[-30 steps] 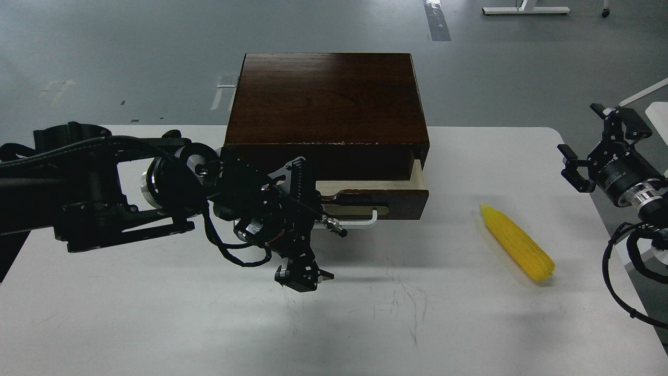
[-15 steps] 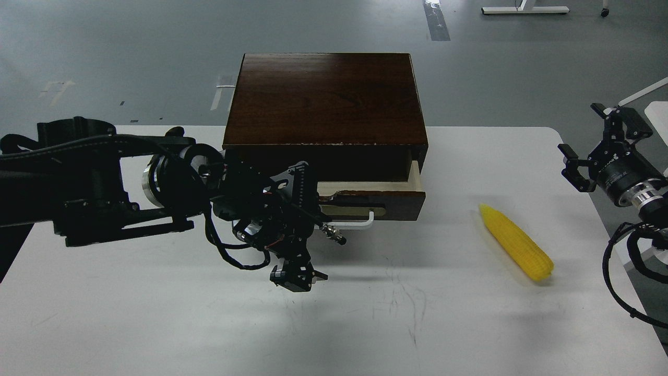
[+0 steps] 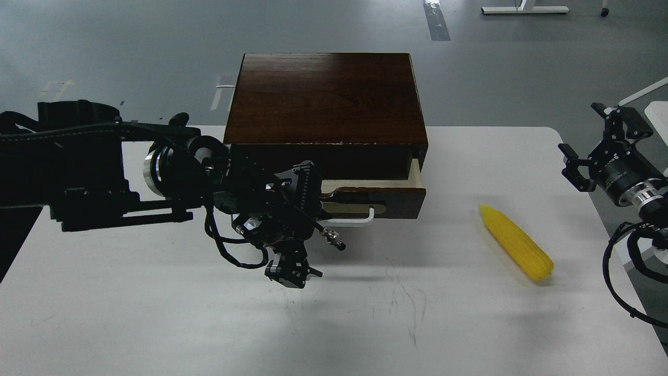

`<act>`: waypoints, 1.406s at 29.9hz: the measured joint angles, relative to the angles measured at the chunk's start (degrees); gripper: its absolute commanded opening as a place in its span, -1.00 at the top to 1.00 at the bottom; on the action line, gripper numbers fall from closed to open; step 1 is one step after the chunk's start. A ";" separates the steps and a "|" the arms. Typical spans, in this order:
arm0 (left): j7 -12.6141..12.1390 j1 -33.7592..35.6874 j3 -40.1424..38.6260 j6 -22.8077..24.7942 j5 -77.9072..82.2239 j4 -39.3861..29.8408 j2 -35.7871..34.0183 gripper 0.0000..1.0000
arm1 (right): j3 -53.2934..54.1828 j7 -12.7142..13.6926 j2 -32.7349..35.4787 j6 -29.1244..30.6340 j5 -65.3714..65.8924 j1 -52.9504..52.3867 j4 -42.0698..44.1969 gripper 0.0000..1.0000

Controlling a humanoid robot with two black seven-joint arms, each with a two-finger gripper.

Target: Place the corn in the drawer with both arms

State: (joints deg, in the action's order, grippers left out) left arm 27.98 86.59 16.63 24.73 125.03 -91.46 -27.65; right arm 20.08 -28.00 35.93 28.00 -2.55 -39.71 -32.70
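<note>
The yellow corn (image 3: 516, 249) lies on the white table at the right, pointed end toward the far side. The dark brown box (image 3: 326, 96) stands at the table's far middle. Its drawer (image 3: 389, 197) is pulled out a little, showing a pale wood rim and the white bar handle (image 3: 355, 221). My left gripper (image 3: 301, 224) hangs in front of the drawer's left half. Its fingers are spread apart, one by the drawer front and one over the table, and it hides the handle's left end. My right gripper (image 3: 578, 128) is open and empty at the table's right edge, above and right of the corn.
The white table (image 3: 365, 313) has scuff marks in front of the box. Black cables loop below my right wrist (image 3: 621, 277). Grey floor lies beyond the table, with a white stand's feet at the far right.
My left arm has turned slightly and its lower finger has moved left and up a little. The drawer, corn and right arm have hardly moved.
</note>
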 measured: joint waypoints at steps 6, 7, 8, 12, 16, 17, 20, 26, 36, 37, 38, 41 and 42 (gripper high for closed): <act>0.00 2.51 3.04 0.03 -0.01 -0.34 2.37 -0.96 | 0.09 0.00 0.51 0.00 0.00 0.07 0.01 -1.00; 0.00 3.19 3.75 0.04 0.00 -0.46 2.90 -0.96 | 0.12 0.00 0.59 0.00 0.00 0.08 0.00 -1.00; 0.00 3.79 4.29 0.05 0.00 -0.50 3.35 -0.96 | 0.14 0.00 0.65 0.00 0.00 0.17 0.02 -1.00; 0.00 5.71 5.46 0.07 -0.01 -0.55 4.89 -0.96 | 0.22 0.00 0.68 0.00 0.00 0.52 0.00 -1.00; 0.07 8.14 6.77 0.07 -0.06 -0.66 6.14 -0.96 | 0.29 0.00 0.72 0.00 0.00 0.77 0.00 -1.00; 0.07 8.68 7.10 0.07 -0.06 -0.64 6.49 -0.96 | 0.32 0.00 0.73 0.00 0.00 0.82 0.01 -1.00; 0.07 9.45 7.73 0.06 -0.06 -0.59 7.17 -0.96 | 0.39 0.00 0.73 0.00 0.00 0.86 0.01 -1.00; 0.04 11.40 9.21 -0.08 -0.05 -0.16 8.28 -0.96 | 0.43 0.00 0.72 0.00 0.00 0.86 0.00 -1.00; 0.03 15.38 9.21 -0.68 -0.03 -2.70 9.21 -0.96 | 0.48 0.00 0.72 0.00 0.00 0.86 0.00 -1.00; 0.03 16.22 9.13 -0.72 -0.03 -3.24 9.01 -0.96 | 0.48 0.00 0.72 0.00 0.00 0.86 0.03 -1.00; 0.03 17.02 9.07 -0.81 -0.03 -3.70 8.84 -0.96 | 0.48 0.00 0.72 0.00 0.00 0.86 0.04 -1.00; 0.02 18.94 8.25 -2.08 -0.03 -4.83 7.63 -0.96 | 0.49 0.00 0.73 0.00 -0.08 0.86 0.08 -1.00; 0.02 19.23 7.28 -2.62 -0.03 -5.18 6.51 -0.96 | 0.49 0.00 0.83 0.00 -0.08 0.87 0.08 -1.00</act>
State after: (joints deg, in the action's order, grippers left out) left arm 28.00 105.82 23.91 22.10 124.99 -96.64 -21.14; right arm 20.57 -28.00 36.77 28.00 -2.63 -38.84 -32.62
